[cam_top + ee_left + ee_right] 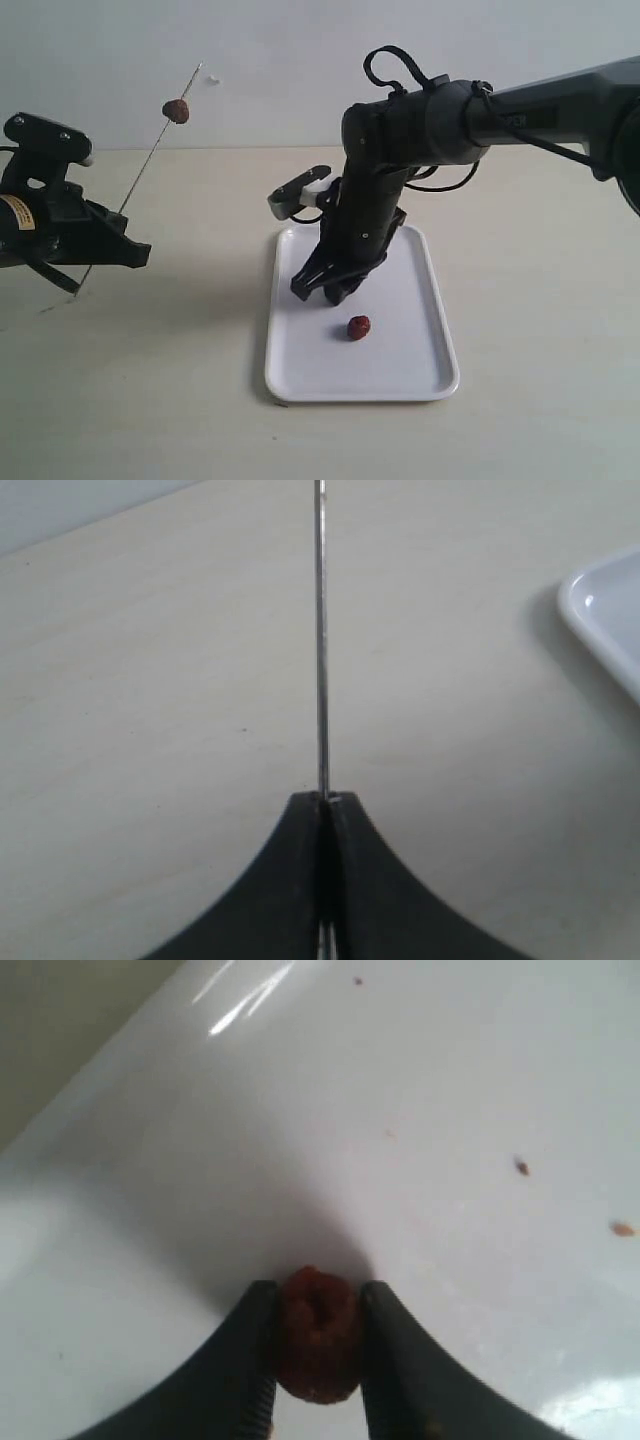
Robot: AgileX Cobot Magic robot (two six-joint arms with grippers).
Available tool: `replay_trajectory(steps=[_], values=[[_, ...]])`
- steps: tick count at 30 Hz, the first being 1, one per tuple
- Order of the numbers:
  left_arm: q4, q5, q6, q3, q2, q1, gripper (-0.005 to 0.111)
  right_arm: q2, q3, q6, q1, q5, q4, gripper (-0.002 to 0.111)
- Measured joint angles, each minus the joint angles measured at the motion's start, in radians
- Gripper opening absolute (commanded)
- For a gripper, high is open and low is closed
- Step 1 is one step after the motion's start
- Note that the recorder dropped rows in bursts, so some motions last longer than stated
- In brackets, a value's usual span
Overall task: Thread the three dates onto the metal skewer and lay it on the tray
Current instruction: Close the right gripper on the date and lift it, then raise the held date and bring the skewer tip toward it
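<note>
- Left pincer (325,802) is clamped shut on the skewer (321,660), tilting it above the tabletop (150,680), tip free for threading.
- Right pincer (317,1292), low on the tray (420,360), grips 1 date (316,1335), likely to lift it.
- 3 dates: 1 threaded (175,111), 1 gripped, 1 loose on the tray (359,327); 1 skewer; 1 tray.

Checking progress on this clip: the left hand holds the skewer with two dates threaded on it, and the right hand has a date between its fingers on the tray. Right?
Not quite: the skewer carries only one threaded date, as the exterior view shows. The left hand does hold it, and the right hand has a gripped date on the tray.
</note>
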Motion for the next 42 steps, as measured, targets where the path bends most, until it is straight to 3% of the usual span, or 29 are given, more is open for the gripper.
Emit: replay_trajectory(steps=[8, 14, 19, 26, 32, 39, 42], values=[[0.002, 0.019, 0.000, 0.000, 0.000, 0.000, 0.000, -0.010, 0.000, 0.149, -0.002, -0.034, 0.008, 0.027], [0.022, 0.114, -0.002, 0.000, -0.002, -0.018, 0.000, -0.094, 0.000, 0.195, -0.085, -0.054, 0.120, 0.027], [0.024, 0.164, -0.004, 0.000, -0.020, -0.095, 0.000, -0.144, 0.000, 0.156, -0.197, -0.065, 0.323, 0.027], [0.026, 0.189, -0.069, 0.000, -0.023, -0.253, 0.000, -0.151, 0.000, 0.004, -0.300, -0.125, 0.639, 0.027], [0.026, 0.228, -0.155, 0.000, -0.023, -0.319, 0.000, -0.151, 0.000, -0.178, -0.366, -0.164, 0.870, 0.027], [0.026, 0.097, -0.241, 0.000, -0.023, -0.414, 0.000, -0.151, 0.000, -0.278, -0.376, -0.177, 0.999, 0.027], [0.029, 0.080, -0.268, -0.027, 0.005, -0.422, 0.000, -0.151, 0.000, -0.285, -0.376, -0.172, 1.031, 0.027]])
